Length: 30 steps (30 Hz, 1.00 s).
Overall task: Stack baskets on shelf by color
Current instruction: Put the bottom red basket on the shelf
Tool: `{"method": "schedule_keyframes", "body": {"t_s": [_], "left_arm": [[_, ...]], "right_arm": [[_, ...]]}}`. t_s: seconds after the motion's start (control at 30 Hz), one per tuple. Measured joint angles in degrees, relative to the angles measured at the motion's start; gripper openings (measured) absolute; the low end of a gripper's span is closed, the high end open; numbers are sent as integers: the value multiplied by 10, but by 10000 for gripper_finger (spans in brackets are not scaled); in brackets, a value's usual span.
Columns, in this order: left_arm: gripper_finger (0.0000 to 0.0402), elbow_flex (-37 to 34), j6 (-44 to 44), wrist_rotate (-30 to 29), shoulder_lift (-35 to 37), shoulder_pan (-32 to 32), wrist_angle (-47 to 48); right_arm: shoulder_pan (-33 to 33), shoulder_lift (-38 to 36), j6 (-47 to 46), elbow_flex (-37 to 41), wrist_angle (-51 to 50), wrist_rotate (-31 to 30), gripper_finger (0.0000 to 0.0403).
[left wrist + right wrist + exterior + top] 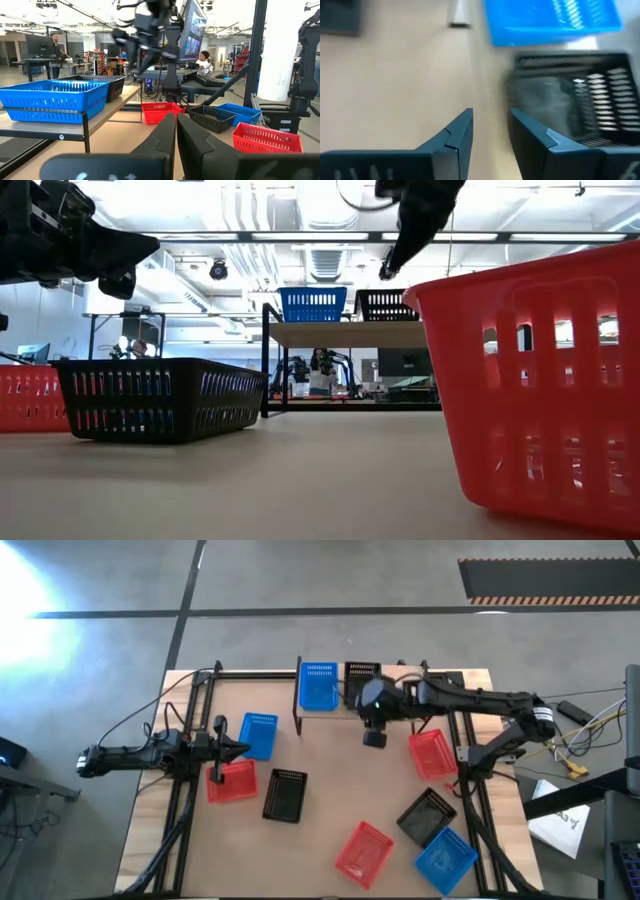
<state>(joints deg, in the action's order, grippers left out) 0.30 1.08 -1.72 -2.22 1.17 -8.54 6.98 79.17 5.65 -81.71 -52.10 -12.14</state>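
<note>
1. The left gripper [176, 131], fingers pressed together and empty, hovers above a red basket [231, 781].
2. The right gripper [490, 131], slightly parted and empty, hangs beside the shelf [350, 334].
3. On the shelf sit a blue basket [318, 686] and a black basket [361, 674].
4. No writing is readable.

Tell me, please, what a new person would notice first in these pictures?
First, the bright baskets scattered over the table, red, blue and black. Next, the shelf at the far edge, already carrying a blue basket and a black basket side by side. The right gripper hangs empty just in front of it, while the left gripper waits on the left.
</note>
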Motion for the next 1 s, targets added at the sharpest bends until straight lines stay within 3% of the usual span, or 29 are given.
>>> {"method": "schedule_keyframes", "body": {"t_s": [0.1, 0.3, 0.57, 0.8, 1.0], "left_arm": [[0, 0, 0, 0, 0, 0, 0], [0, 0, 0, 0, 0, 0, 0], [0, 0, 0, 0, 0, 0, 0], [0, 0, 0, 0, 0, 0, 0], [0, 0, 0, 0, 0, 0, 0]], "right_arm": [[-69, -11, -51, 16, 5, -4, 96], [-238, -11, -201, 78, 11, -83, 68], [-399, 21, -464, 144, 125, -45, 58], [-457, 85, -521, 136, 246, 2, 133], [-468, 181, -516, 50, 254, 80, 211]]}}
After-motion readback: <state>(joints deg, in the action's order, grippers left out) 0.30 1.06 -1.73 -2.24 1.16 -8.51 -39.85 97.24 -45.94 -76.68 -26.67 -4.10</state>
